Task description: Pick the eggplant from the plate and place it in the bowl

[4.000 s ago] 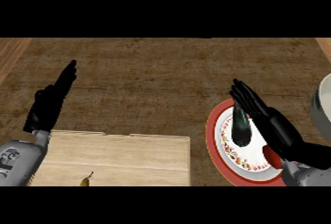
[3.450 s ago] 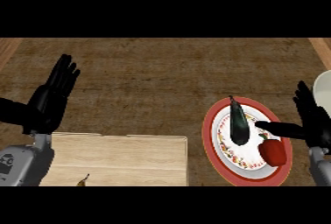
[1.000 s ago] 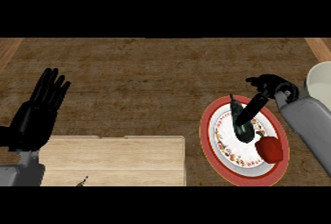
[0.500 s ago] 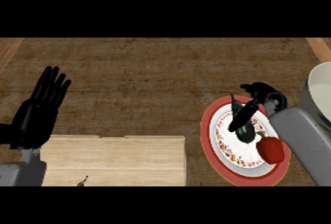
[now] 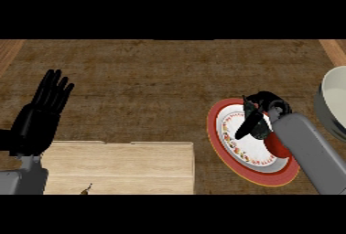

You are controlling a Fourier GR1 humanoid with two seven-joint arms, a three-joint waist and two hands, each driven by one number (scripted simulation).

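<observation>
One dark elongated eggplant (image 5: 247,125) on one red-rimmed round plate (image 5: 238,160), right hand (image 5: 266,107) curled round it; one pale bowl (image 5: 334,98); left hand (image 5: 40,119) open, fingers straight.

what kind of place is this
Probably a kitchen counter: a wood-grain counter holds a red-rimmed plate with an eggplant on it, a bowl at the right edge, and a pale cutting board near the front.

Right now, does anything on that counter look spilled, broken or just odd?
Nothing stands out. The right hand curls over the dark eggplant on the plate, the bowl sits at the right edge, and the left hand rests open.
</observation>
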